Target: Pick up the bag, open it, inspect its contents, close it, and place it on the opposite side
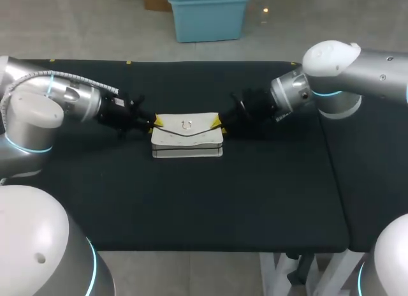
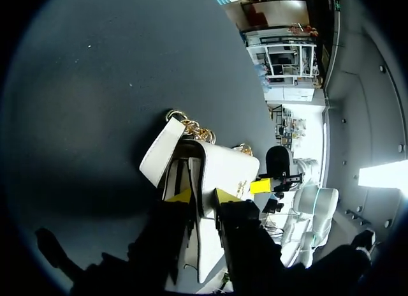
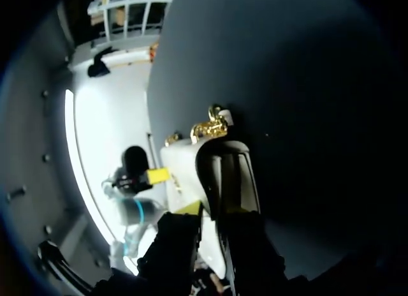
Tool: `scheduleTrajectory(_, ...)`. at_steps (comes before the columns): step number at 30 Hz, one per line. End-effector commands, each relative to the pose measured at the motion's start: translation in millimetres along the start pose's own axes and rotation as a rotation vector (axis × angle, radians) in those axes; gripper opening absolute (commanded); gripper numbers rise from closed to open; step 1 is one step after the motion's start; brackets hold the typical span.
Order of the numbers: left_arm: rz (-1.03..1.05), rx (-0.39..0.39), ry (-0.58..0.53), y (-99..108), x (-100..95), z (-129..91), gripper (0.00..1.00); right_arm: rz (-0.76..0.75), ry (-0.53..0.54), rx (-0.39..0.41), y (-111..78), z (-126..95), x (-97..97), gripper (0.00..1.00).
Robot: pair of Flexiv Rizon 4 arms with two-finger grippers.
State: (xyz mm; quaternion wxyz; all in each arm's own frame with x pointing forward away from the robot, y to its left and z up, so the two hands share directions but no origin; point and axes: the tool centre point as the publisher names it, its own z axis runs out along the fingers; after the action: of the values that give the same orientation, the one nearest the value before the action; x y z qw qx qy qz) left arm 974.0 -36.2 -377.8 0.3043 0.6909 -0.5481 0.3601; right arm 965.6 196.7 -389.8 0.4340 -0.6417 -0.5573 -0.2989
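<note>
2 tools on the white flap bag (image 1: 187, 138).
Your left tool (image 1: 155, 122) and right tool (image 1: 218, 122) each clamp 1 end of it on the black tabletop (image 1: 210, 200).

- Table (image 1: 191, 207): black matte top, flat, extends across the full width of the head view.
- Yellow marks (image 1: 129, 62): small, on its far edge.

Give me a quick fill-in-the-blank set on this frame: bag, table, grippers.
1. The bag is ___ in colour.
2. The table under it is ___.
3. The chain at the bag's end is ___ in colour.
4. The left gripper and the right gripper are at ___ ends of the bag.

Missing words: white; black; gold; opposite.
</note>
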Motion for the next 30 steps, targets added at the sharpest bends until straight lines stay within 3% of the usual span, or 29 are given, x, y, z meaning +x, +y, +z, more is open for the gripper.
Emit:
scheduleTrajectory(1,0.027,0.003,0.027,2,0.6,4,0.47,-0.013,0.007,-0.018,3.3,0,2.2,0.91)
scheduleTrajectory(2,0.033,0.002,0.037,3,2.2,3,0.47,-0.016,0.009,-0.024,3.3,-2,3.7,0.98)
scheduleTrajectory(3,0.037,0.001,0.045,4,3.9,2,0.46,-0.019,0.009,-0.026,3.2,-3,5.1,0.99)
scheduleTrajectory(5,0.048,0.002,0.052,5,6.6,1,0.41,-0.025,0.009,-0.035,3.0,-4,7.2,0.9)
scheduleTrajectory(6,0.052,0.001,0.061,5,7.2,1,0.3,-0.026,0.009,-0.036,3.0,-4,8.1,0.74)
scheduleTrajectory(7,0.056,0.001,0.065,6,7.5,0,0.0,-0.028,0.009,-0.036,2.9,-3,8.8,0.4)
scheduleTrajectory(9,0.064,0.002,0.064,6,5.7,2,0.0,-0.033,0.005,-0.035,2.6,-1,8.6,0.0)
scheduleTrajectory(19,0.031,0.001,0.097,4,-17.6,7,0.0,0.007,0.005,-0.023,0.7,11,-9.3,0.0)
scheduleTrajectory(21,0.036,0.004,0.1,5,-15.2,3,0.64,0.011,0.003,-0.029,-0.2,9,-7.9,0.0)
scheduleTrajectory(22,0.043,0.007,0.101,6,-13.3,1,0.87,0.008,0.004,-0.039,-0.1,7,-5.7,0.13)
scheduleTrajectory(23,0.048,0.01,0.104,7,-11.0,-1,0.96,0.003,0.002,-0.047,0.0,4,-3.0,0.46)
scheduleTrajectory(24,0.052,0.012,0.105,7,-8.9,-3,1.0,-0.001,0.0,-0.055,-0.2,1,0.1,0.95)
scheduleTrajectory(25,0.059,0.016,0.106,8,-6.3,-5,1.0,-0.006,0.0,-0.063,-0.4,-2,3.2,1.0)
scheduleTrajectory(30,0.082,0.022,0.107,13,5.8,-14,1.0,-0.027,-0.022,-0.083,-1.9,-14,14.8,1.0)
